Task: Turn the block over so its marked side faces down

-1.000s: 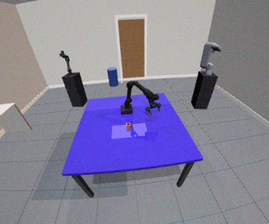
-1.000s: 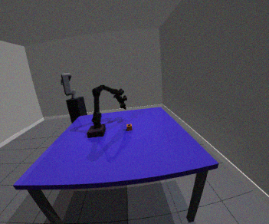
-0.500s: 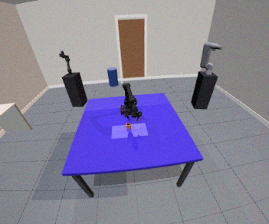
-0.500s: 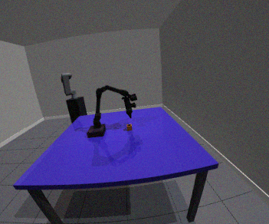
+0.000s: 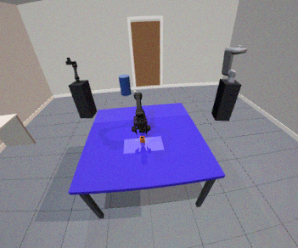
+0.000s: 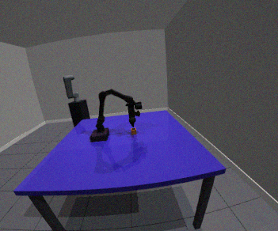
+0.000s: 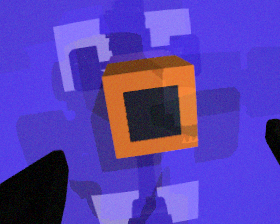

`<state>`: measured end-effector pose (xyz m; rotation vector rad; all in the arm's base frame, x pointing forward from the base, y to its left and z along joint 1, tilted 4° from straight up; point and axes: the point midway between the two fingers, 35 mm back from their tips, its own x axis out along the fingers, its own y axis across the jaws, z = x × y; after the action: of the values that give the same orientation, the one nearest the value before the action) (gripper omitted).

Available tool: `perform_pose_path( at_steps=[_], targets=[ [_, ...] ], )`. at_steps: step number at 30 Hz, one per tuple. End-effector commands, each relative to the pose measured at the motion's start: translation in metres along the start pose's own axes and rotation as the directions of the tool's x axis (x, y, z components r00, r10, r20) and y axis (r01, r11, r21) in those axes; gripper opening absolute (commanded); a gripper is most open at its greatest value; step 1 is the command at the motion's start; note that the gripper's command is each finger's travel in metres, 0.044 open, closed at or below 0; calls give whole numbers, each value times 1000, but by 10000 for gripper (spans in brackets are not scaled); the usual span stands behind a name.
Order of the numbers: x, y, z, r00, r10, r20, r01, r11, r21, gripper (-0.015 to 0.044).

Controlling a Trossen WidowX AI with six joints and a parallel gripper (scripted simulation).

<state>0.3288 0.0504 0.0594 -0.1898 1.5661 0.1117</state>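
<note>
- The orange block (image 7: 149, 108) rests on the blue tabletop (image 5: 111, 178), on a paler rectangular patch (image 5: 130, 146) near the tabletop's middle, somewhat closer to the far edge than to the near edge in the top view.
- In the wrist view the block's upward face carries a dark square mark, framed all round by orange; one orange side face shows as a thin strip along the top.
- The arm (image 6: 112, 94) rises from its dark base (image 6: 93, 138), which stands towards the far edge of the tabletop, then arches over and points down at the block.
- The gripper (image 6: 131, 122) hangs directly above the block (image 6: 134, 131), its fingertips reaching down to the block's top in the exterior view.
- The fingers are spread almost to their widest and hold nothing; in the wrist view one dark finger shows at the lower left and the other at the right edge, with the block between them and touching neither.
- The arm's shadow falls over the pale patch and around the block.
</note>
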Motion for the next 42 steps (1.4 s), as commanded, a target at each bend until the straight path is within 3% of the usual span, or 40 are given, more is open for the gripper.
perform_pose_path(
  at_steps=[1, 32, 40, 42],
  targets=[
    [10, 0, -2, 1000, 5, -8, -5, 1000, -4, 440],
    [62, 2, -1, 1000, 5, -8, -5, 1000, -4, 440],
    [62, 2, -1, 1000, 5, -8, -5, 1000, -4, 230],
    [62, 2, -1, 1000, 5, -8, -5, 1000, -4, 217]
  ],
)
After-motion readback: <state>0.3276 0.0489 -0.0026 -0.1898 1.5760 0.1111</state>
